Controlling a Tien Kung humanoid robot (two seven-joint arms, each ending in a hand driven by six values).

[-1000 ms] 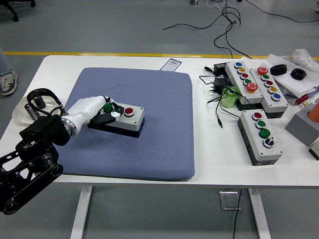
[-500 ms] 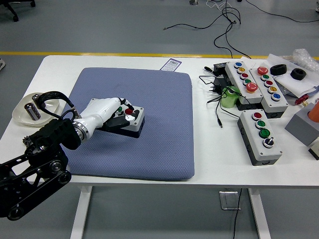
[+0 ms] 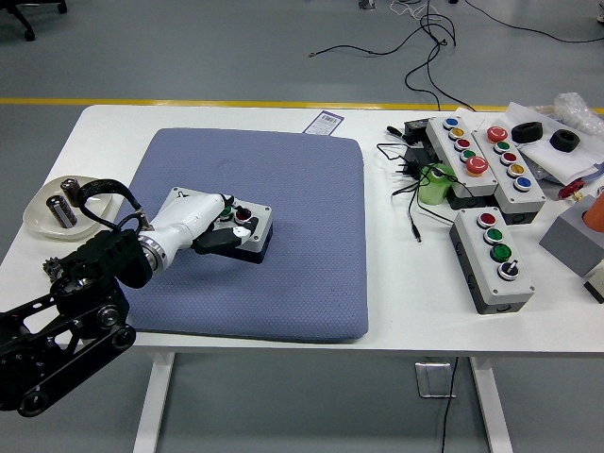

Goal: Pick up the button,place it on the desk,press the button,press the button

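At the far left of your view a white dish (image 3: 38, 215) sits on the table (image 3: 396, 302) with two small dark cylinders (image 3: 64, 203) in it. Just right of it your left arm (image 3: 66, 302) comes in from the lower left corner, black links and a cable loop leading to the white left hand (image 3: 203, 222), which reaches over the blue mat (image 3: 274, 226). The hand lies across the left part of the button box (image 3: 241, 231), which sits on the mat left of its centre; the fingers (image 3: 229, 219) are curled down together over the box top, with dark fingertips on or right beside the red button (image 3: 243, 215), though you cannot tell whether one actually presses it. A bit of green shows under the fingers. The hand grips nothing. Beyond the mat's far edge a small printed label (image 3: 327, 121) lies flat on the table. Further right you see a black plug and tangled cables (image 3: 411, 170) beside a green object (image 3: 436, 184). Then come two long boxes (image 3: 486, 156) with rows of coloured buttons, set side by side, and nearer you a shorter box (image 3: 495, 257) with red and green buttons and a black knob. At the far right edge lie two black rings (image 3: 547, 135) on white paper and a grey block (image 3: 571, 241).
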